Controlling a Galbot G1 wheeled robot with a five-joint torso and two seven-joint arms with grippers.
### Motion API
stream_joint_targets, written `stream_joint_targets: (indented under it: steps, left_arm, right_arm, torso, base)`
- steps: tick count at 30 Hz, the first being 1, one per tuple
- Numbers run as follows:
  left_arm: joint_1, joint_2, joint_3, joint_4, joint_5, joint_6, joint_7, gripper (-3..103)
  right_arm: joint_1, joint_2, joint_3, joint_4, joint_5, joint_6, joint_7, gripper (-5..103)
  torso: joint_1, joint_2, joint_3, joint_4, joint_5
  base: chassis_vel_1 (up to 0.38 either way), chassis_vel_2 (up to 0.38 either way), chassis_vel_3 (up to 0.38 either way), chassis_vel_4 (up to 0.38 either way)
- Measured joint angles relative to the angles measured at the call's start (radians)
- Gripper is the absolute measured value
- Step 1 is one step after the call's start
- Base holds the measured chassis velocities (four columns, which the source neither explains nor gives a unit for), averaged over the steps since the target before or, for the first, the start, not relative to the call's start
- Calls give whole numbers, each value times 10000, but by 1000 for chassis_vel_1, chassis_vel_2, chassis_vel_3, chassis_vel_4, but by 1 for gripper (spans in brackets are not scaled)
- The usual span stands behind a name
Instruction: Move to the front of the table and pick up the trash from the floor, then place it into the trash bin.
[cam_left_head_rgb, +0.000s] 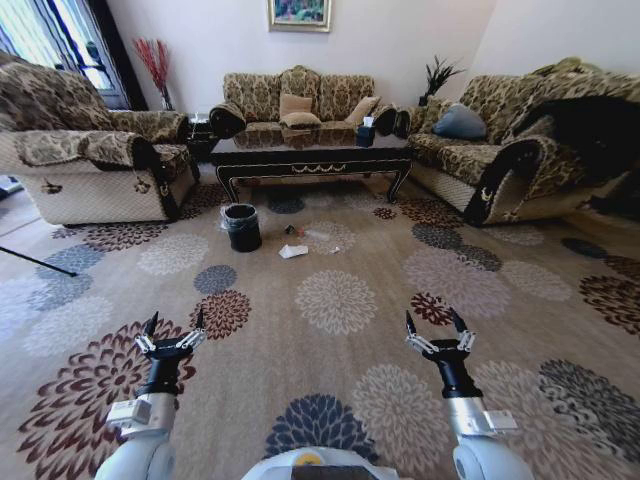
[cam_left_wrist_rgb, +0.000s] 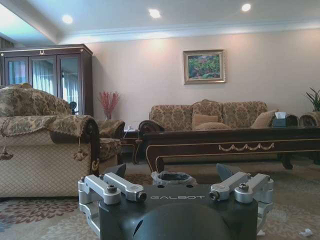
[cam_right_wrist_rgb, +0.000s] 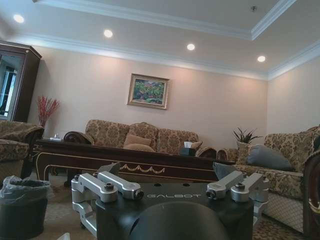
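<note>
Step in hand: the approach, robot well short of the bench (cam_left_head_rgb: 310, 155).

Left hand (cam_left_head_rgb: 172, 330) and right hand (cam_left_head_rgb: 437, 331): two, low over the carpet, fingers spread apart, holding nothing.

Trash bin (cam_left_head_rgb: 241, 226): one, black, bag-lined, on the floor before the bench's left end.

Trash: crumpled tissue (cam_left_head_rgb: 292, 251), one; clear bottle (cam_left_head_rgb: 318, 235), one; other bits too small to count.

Next move, by my reckoning: drive nearer, then stoop for the tissue.
</note>
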Motion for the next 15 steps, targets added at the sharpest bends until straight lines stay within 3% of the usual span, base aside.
stream_joint_targets:
  steps: [15]
  left_arm:
    - [-38, 2, 4, 88, 30, -11, 7, 100]
  right_arm:
    - [133, 45, -102, -203, 18, 59, 66, 100]
  torso:
    - [8, 17, 16, -3, -1]
  base:
    - [-240, 252, 237, -240]
